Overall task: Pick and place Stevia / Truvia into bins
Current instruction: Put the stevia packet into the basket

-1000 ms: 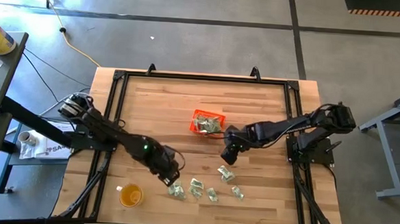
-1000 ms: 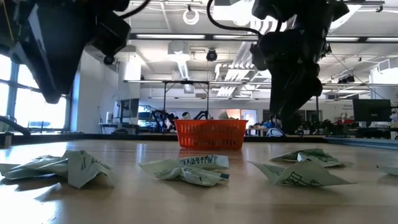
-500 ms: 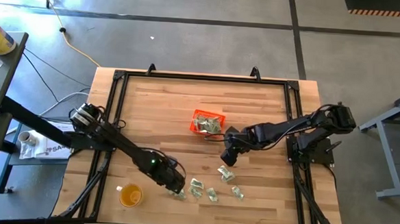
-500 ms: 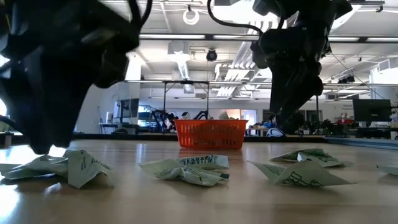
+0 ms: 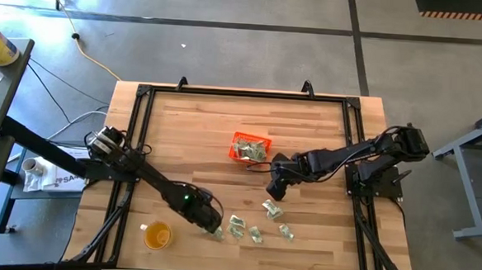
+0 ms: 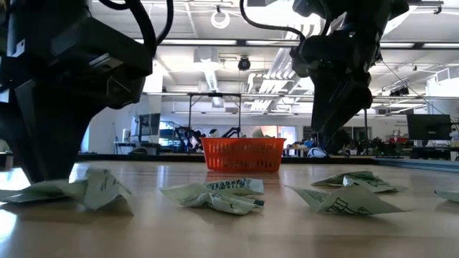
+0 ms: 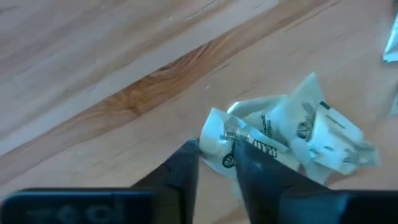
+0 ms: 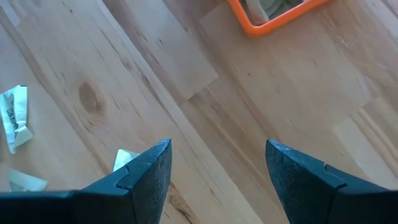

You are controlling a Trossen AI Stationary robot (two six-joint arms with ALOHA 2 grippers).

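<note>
Several crumpled pale green and white sachets lie near the table's near edge (image 5: 255,234), (image 6: 215,195). My left gripper (image 5: 216,226), (image 7: 214,149) is down at the leftmost sachet (image 7: 292,134), (image 6: 93,190) and closing on it. The orange bin (image 5: 249,148), (image 6: 243,154), (image 8: 273,15) sits mid-table with sachets inside. My right gripper (image 5: 275,189), (image 8: 217,168) hovers open above bare wood between the bin and the sachets. My left gripper is closing on the leftmost sachet's crumpled edge (image 7: 217,132) between its two fingers (image 7: 183,165). It comes from above, slanting down. The sachet rests on the table, its bulk spreading beyond the fingertips.
A translucent yellow-orange cup (image 5: 157,234) stands near the table's near left corner, beside my left arm. A black frame (image 5: 243,92) runs round the tabletop. Bare wood lies between the bin and the sachets and across the far half.
My left gripper has moved toward the near edge and down, onto the leftmost sachet, and the sachet has shifted slightly under it. My right arm has kept still.
</note>
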